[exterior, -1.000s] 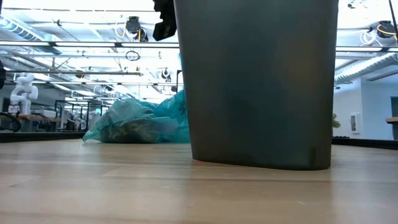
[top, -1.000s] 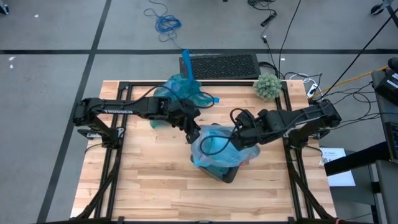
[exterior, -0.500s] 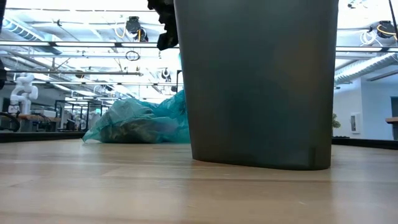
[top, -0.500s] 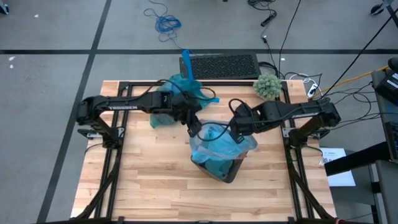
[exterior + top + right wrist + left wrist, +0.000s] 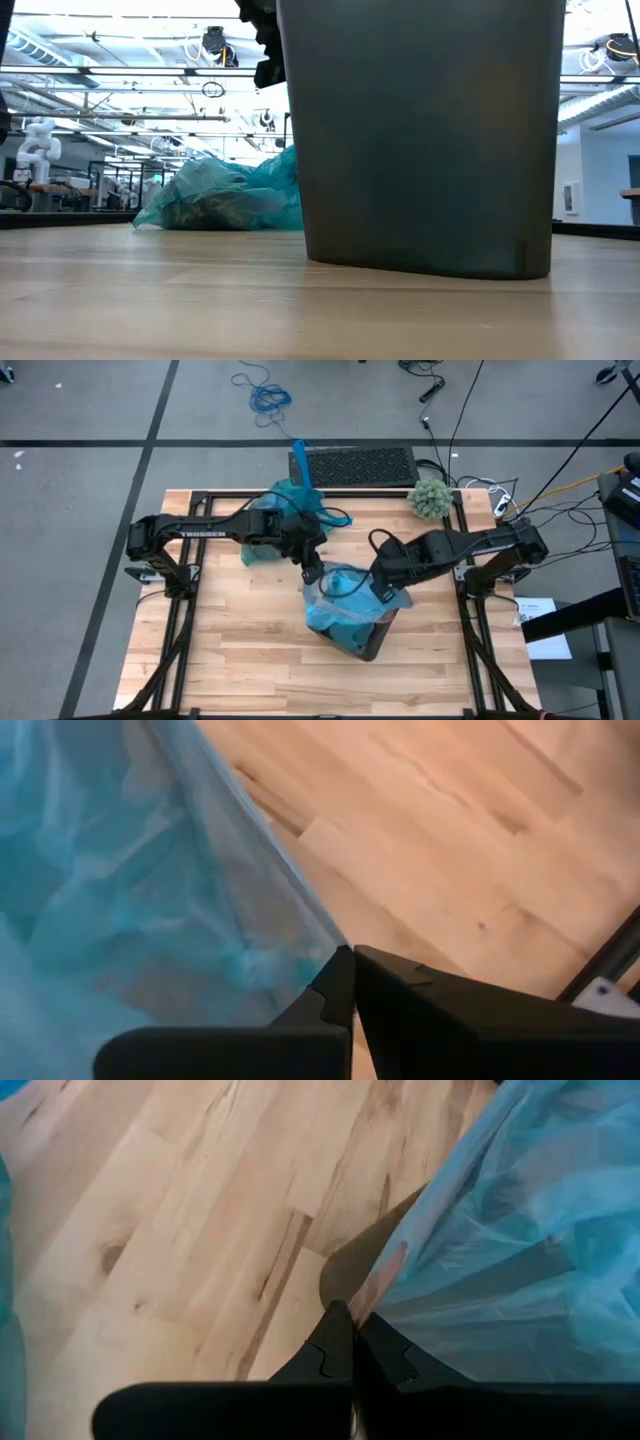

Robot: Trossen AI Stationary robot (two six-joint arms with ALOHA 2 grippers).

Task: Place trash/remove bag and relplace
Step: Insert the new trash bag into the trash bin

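Both grippers pinch the fresh blue bag over the bin, mid-bench.

From the left we note the left gripper [image 5: 312,572] clamped tight on the rim of the blue bag [image 5: 345,605]; its fingers [image 5: 340,1345] meet on the film. The dark bin [image 5: 420,140] stands near the bench's middle [image 5: 230,640], bag draped over its mouth. The right gripper [image 5: 380,592] is likewise closed on the bag's opposite rim. A full teal bag [image 5: 285,510] lies by the far edge; trash itself we cannot make out.
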